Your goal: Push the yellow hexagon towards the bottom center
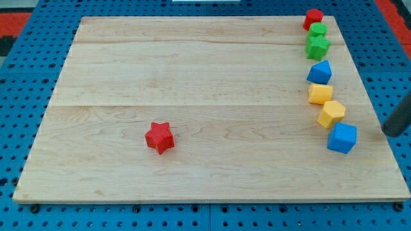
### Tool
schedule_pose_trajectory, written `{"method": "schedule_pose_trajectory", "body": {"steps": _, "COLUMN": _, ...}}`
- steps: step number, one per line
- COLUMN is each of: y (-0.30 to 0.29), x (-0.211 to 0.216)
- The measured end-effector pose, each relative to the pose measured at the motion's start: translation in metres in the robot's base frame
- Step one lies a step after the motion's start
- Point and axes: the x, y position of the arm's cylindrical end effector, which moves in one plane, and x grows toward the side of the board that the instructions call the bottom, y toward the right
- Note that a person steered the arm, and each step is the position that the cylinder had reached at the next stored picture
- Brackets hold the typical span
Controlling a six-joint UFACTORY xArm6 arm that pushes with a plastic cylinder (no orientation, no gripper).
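Note:
Two yellow blocks lie in a column of blocks along the view's right side. The lower yellow block [331, 113] looks like the hexagon. The upper yellow block [320, 94] is of a less clear shape. A blue cube [341, 138] sits just below the lower yellow block. My tip [388, 132] is at the board's right edge, to the right of the blue cube and the lower yellow block, touching neither. The rod slants up out of the view's right edge.
Above the yellow blocks stand a blue block [320, 72], a green star [317, 46], a second green block [317, 30] and a red block [313, 18] at the top right. A red star [159, 137] lies left of centre. The wooden board [192, 70] rests on a blue pegboard.

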Motion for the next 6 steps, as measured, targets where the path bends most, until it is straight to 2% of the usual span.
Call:
{"method": "schedule_pose_trajectory", "body": {"steps": 1, "y": -0.007, "x": -0.015}}
{"method": "schedule_pose_trajectory", "body": {"steps": 2, "y": -0.059, "x": -0.031}}
{"method": "schedule_pose_trajectory", "body": {"steps": 4, "y": -0.22, "x": -0.02}}
{"method": "schedule_pose_trajectory", "body": {"steps": 5, "y": -0.242, "x": -0.009}}
{"method": "schedule_pose_trajectory", "body": {"steps": 6, "y": -0.194, "x": -0.021}}
